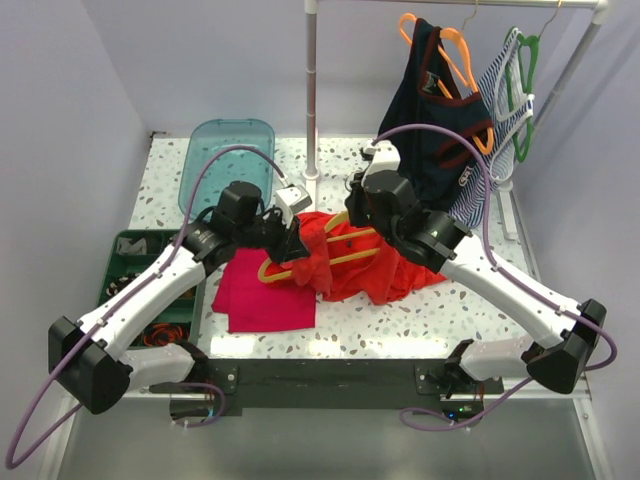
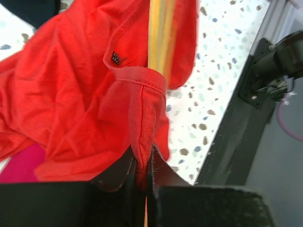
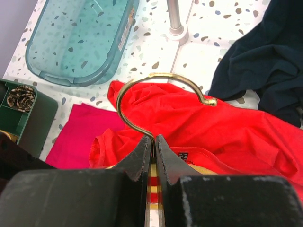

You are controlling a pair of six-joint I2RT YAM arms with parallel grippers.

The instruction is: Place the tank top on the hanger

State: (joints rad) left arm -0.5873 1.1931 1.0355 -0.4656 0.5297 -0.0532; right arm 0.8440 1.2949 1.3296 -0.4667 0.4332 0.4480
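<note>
The red-orange tank top [image 1: 355,262] lies crumpled at the table's middle, draped partly over the pale yellow-orange hanger [image 1: 318,262]. My left gripper [image 1: 290,240] is shut on a strap of the tank top [image 2: 142,113], next to a hanger bar [image 2: 158,35]. My right gripper [image 1: 357,205] is shut on the hanger's neck, just below its metal hook [image 3: 156,90]. The tank top [image 3: 227,132] spreads below that hook. Most of the hanger's right arm is hidden under fabric.
A folded magenta cloth [image 1: 265,290] lies front left. A clear teal bin [image 1: 228,160] and a green parts tray [image 1: 135,270] are at left. A rack pole [image 1: 311,90] stands behind, with a navy top [image 1: 440,120] and a striped top [image 1: 500,130] hanging at right.
</note>
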